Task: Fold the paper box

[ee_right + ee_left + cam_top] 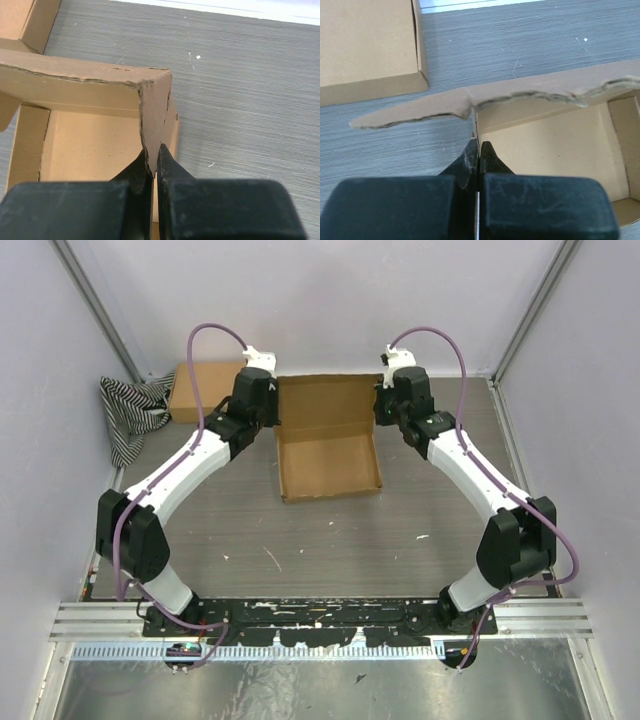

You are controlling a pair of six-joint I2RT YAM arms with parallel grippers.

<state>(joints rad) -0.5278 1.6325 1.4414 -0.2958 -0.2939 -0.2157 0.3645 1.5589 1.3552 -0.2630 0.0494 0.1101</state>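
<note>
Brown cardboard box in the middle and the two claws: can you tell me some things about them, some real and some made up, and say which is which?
1. The plain brown cardboard mailer box is open, with its lid held up. True.
2. The left claw pinches a cardboard edge of that box. True.
3. The right claw hangs free, touching nothing. False: it is shut on a cardboard corner flap of the box.
4. A black-and-white striped cloth lies at the far left. True.
5. The second brown cardboard box sits inside the open one. False: it lies apart, to the left of it.
</note>
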